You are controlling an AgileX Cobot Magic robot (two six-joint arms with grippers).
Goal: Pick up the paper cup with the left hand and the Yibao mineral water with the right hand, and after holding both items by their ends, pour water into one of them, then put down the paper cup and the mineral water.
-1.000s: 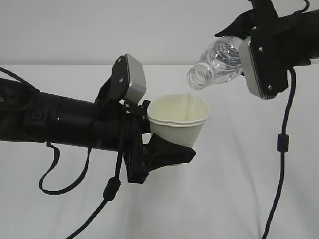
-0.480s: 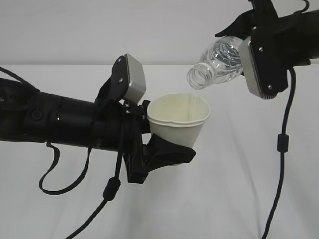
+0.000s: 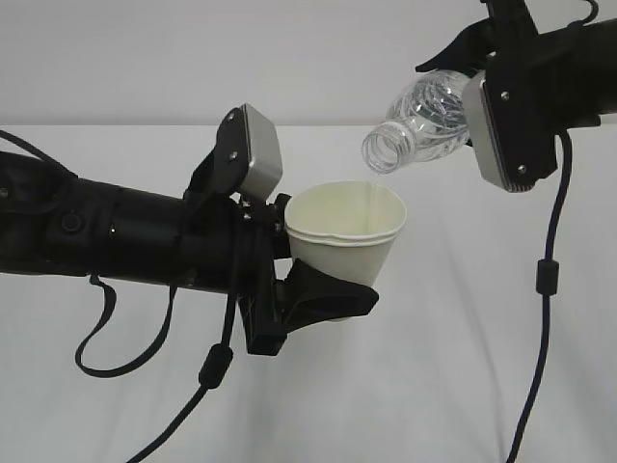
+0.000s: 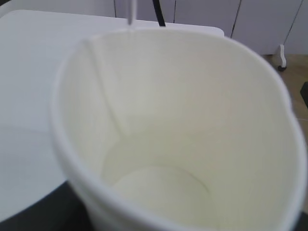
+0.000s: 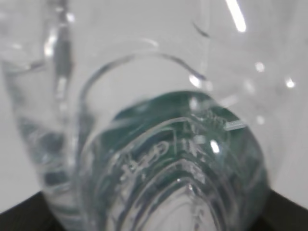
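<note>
Above the white table (image 3: 463, 386), the left arm (image 3: 116, 236) is holding steady, its pincer (image 3: 318, 289) clamped around the cup (image 3: 347, 231) near the base. At upper right, the right pincer (image 3: 482, 72) is gripping the bottle (image 3: 419, 121), tilted with its open neck just over the cup's far rim. The stream seen a second ago is thinning to almost nothing, but pouring is still under way; setting both down comes after.

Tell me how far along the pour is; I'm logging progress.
Done: left gripper holds the paper cup, right gripper holds the bottle, both lifted. In hand: bottle tipped, mouth over the cup; a thin stream visible. Left: finishing the pour, then setting both down.
</note>
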